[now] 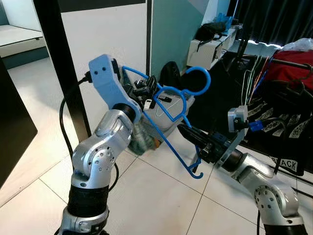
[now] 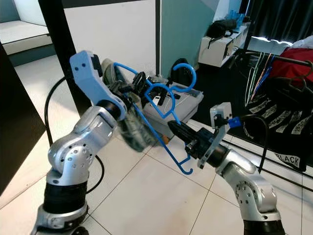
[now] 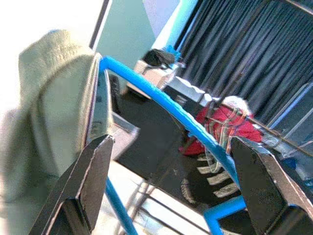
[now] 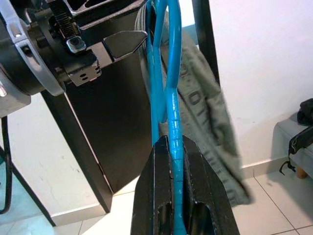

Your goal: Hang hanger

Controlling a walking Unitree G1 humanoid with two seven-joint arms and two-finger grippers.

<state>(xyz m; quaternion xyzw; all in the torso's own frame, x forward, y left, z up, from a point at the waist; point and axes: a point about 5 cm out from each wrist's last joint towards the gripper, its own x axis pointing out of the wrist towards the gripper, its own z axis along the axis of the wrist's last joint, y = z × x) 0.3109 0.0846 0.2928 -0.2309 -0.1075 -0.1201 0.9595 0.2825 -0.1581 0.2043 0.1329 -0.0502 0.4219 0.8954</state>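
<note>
jaws of the right gripper are clamped on the lower sloping arm of the blue hanger, the blue rod running between its two black fingers in the right wrist view. jaws of the left gripper stand spread, with the hanger's upper bar passing between the two fingers in the left wrist view. a grey-green garment hangs from the hanger near the left wrist. the hanger is held in the air above the tiled floor, hook uppermost. behind it sits a grey stool by the wall. farther right a clothes rail holds red and dark clothing, before dark curtains.
</note>
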